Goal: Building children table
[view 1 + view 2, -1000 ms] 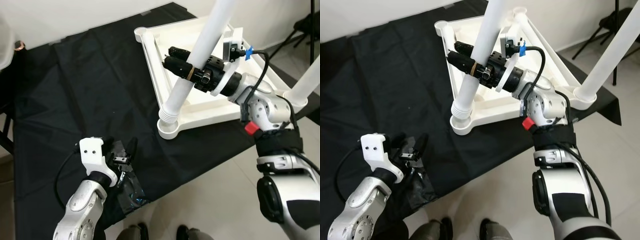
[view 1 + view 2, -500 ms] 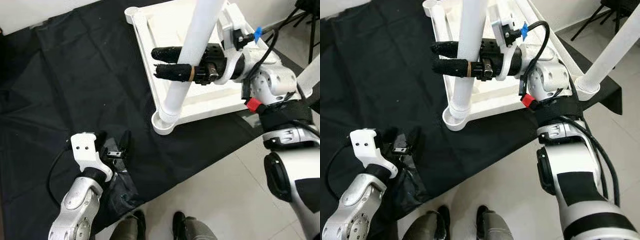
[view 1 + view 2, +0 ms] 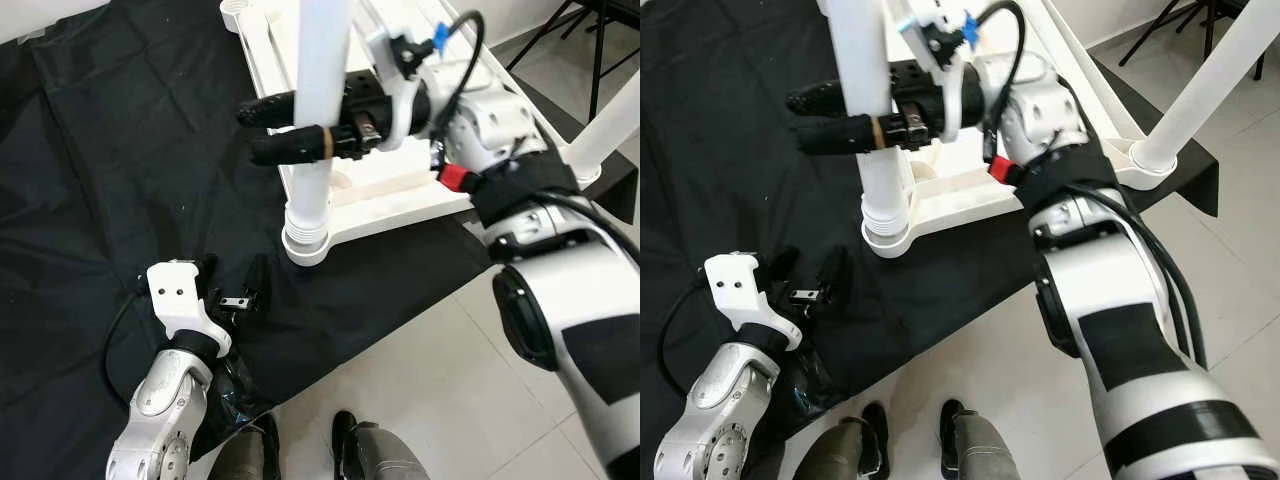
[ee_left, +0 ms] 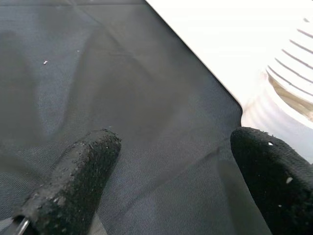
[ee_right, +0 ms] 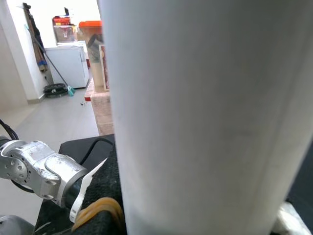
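Right gripper (image 3: 262, 130) pinches the white leg (image 3: 318, 110), screwing it in!
Near, the left gripper (image 3: 240, 290) hovers with fingers spread over the black cloth (image 3: 120, 180), holding nothing. Further off, that upright leg sits in the near corner socket (image 3: 307, 243) of the upturned white tabletop (image 3: 395, 195). It looks seated but not tight; next, I'd judge, comes a regrip and another twist.

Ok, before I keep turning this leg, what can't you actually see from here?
- The table leg: top cut off by the frame edge in both eye views.
- Its seating in the corner socket: hidden by the leg's ribbed collar.
- Right wrist view: leg blocks the right gripper.
- The tabletop: partly behind the right arm.
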Robot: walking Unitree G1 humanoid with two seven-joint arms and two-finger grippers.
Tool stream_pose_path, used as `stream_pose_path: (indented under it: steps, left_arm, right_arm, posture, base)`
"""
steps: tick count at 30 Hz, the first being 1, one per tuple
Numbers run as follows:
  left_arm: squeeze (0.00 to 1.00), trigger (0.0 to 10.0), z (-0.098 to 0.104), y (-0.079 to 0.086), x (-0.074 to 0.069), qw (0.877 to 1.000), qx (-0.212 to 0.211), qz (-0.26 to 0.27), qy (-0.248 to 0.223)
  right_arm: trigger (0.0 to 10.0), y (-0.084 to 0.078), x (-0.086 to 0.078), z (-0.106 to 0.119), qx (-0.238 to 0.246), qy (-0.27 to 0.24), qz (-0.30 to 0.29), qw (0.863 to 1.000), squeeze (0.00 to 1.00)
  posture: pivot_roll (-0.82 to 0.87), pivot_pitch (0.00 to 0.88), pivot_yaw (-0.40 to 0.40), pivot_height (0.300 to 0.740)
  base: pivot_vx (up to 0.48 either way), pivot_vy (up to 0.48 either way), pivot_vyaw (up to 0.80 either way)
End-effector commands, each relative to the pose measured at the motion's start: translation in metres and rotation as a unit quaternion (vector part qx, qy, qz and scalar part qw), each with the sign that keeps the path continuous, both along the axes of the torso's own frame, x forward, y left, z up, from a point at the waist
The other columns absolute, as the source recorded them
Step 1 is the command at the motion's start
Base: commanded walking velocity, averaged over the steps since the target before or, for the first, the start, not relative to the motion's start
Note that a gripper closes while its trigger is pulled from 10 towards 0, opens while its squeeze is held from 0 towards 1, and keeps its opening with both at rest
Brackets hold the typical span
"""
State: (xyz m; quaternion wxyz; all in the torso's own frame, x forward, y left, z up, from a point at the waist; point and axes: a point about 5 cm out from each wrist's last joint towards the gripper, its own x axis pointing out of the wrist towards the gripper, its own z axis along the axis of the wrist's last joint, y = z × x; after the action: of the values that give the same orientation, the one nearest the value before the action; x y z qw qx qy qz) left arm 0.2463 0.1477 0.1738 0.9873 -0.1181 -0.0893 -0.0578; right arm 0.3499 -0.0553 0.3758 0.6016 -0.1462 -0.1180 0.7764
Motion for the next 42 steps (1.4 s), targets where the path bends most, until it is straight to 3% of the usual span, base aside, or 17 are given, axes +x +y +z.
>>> stream_pose_path:
  steps: [1, 4, 11, 19, 24, 30, 42]
  left_arm:
    - [0.0, 10.0, -0.008, 0.002, -0.004, 1.0, -0.001, 0.008, 0.019]
    - [0.0, 10.0, -0.004, 0.002, -0.005, 1.0, -0.003, 0.018, 0.01]
    - [0.0, 10.0, 0.003, 0.014, -0.001, 0.998, -0.015, 0.057, 0.003]
    - [0.0, 10.0, 0.029, 0.034, 0.006, 0.995, 0.019, 0.086, -0.041]
    - [0.0, 10.0, 0.033, 0.036, 0.007, 0.995, 0.023, 0.09, -0.047]
    - [0.0, 10.0, 0.04, 0.041, 0.006, 0.993, 0.027, 0.103, -0.059]
    - [0.0, 10.0, 0.044, 0.039, 0.007, 0.993, 0.023, 0.102, -0.062]
  right_arm:
    - [10.0, 0.007, 0.0, -0.011, -0.027, 0.011, 0.018, 0.999, 0.0]
    - [10.0, 0.017, -0.004, -0.022, -0.054, 0.014, 0.038, 0.998, 0.0]
    - [10.0, 0.023, -0.008, -0.028, -0.059, 0.022, 0.056, 0.996, 0.0]
    - [10.0, 0.025, -0.008, -0.039, -0.09, 0.005, 0.055, 0.994, 0.0]
    - [10.0, 0.024, -0.007, -0.04, -0.1, -0.001, 0.05, 0.994, 0.0]
    - [10.0, 0.02, 0.0, -0.047, -0.144, 0.013, 0.023, 0.989, 0.0]
    - [10.0, 0.021, 0.005, -0.059, -0.172, 0.027, 0.006, 0.985, 0.0]
  posture:
    - [-0.01, 0.378, -0.045, 0.74]
    - [-0.01, 0.378, -0.052, 0.74]
    - [-0.01, 0.369, -0.061, 0.74]
    - [-0.01, 0.355, -0.063, 0.74]
    - [-0.01, 0.354, -0.065, 0.74]
    - [-0.02, 0.352, -0.075, 0.74]
    - [-0.02, 0.352, -0.081, 0.74]
  base:
    - [0.0, 0.0, 0.0]
    - [0.0, 0.0, 0.0]
    - [0.0, 0.0, 0.0]
    - [0.0, 0.0, 0.0]
    - [0.0, 0.0, 0.0]
    - [0.0, 0.0, 0.0]
    - [0.0, 0.0, 0.0]
